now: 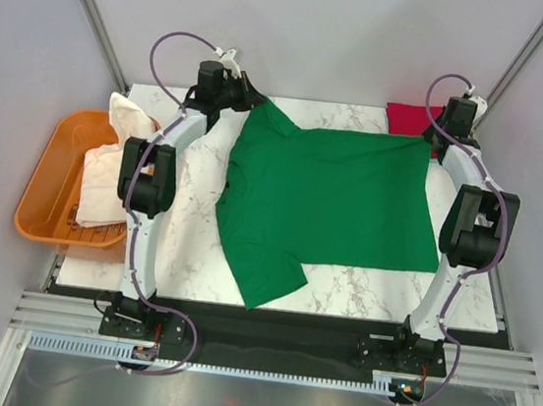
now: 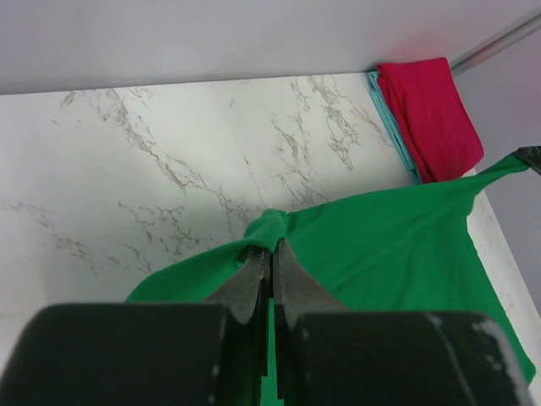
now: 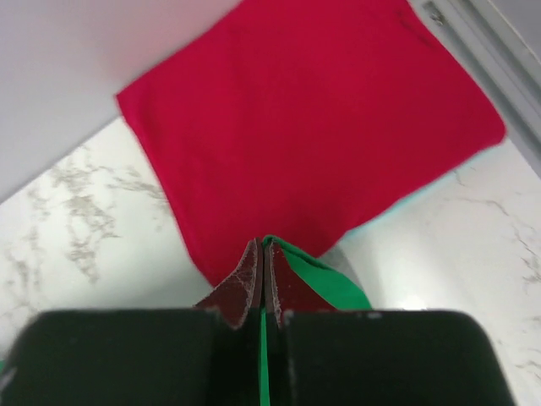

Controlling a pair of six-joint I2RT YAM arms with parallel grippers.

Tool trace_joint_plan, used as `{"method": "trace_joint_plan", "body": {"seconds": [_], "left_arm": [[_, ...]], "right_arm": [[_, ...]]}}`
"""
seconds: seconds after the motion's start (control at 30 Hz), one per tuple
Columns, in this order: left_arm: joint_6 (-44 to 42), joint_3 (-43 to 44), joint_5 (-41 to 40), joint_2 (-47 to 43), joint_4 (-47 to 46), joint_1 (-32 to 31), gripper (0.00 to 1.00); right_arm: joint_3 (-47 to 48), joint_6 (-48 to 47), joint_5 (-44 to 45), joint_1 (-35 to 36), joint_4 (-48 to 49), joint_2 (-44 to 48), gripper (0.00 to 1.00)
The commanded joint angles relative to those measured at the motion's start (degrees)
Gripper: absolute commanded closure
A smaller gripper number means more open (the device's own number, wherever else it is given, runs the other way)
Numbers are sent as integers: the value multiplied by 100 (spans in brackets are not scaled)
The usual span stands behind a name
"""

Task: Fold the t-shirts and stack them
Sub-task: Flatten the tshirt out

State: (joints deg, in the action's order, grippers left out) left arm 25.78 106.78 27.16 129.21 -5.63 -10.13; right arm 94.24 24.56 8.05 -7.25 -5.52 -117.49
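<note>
The bright green t-shirt [image 1: 331,200] lies spread across the marble table, one sleeve towards the near edge. My left gripper [image 1: 253,99] is shut on its far left corner; in the left wrist view the cloth [image 2: 397,245] bunches at the fingertips of the gripper [image 2: 272,245]. My right gripper [image 1: 436,136] is shut on the far right corner, with green cloth [image 3: 325,283] pinched in the gripper [image 3: 264,245]. A folded red t-shirt [image 1: 408,118] lies at the back right on a pale blue one [image 3: 423,199]. The white t-shirt [image 1: 104,178] hangs over the tub's rim.
The orange tub [image 1: 53,166] stands on the table's left side. Grey walls close in the back and sides. The marble table [image 1: 360,288] shows bare at its near edge and in the left wrist view behind the green cloth.
</note>
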Motion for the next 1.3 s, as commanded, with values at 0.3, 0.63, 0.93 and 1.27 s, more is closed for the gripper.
{"method": "trace_joint_plan", "body": {"seconds": [0.3, 0.63, 0.93, 1.27], "left_arm": [[506, 1011, 676, 860, -377, -437, 98], [867, 1046, 1019, 1141, -624, -516, 98], [1324, 1231, 1503, 1634, -1142, -718, 98], [1360, 1161, 1161, 1766, -1204, -771, 98]], "right_arm": [[174, -38, 1190, -453, -881, 25, 100], [174, 67, 996, -480, -890, 68, 100], [174, 181, 1390, -488, -1178, 183, 100], [604, 366, 1929, -506, -1602, -151, 100]]}}
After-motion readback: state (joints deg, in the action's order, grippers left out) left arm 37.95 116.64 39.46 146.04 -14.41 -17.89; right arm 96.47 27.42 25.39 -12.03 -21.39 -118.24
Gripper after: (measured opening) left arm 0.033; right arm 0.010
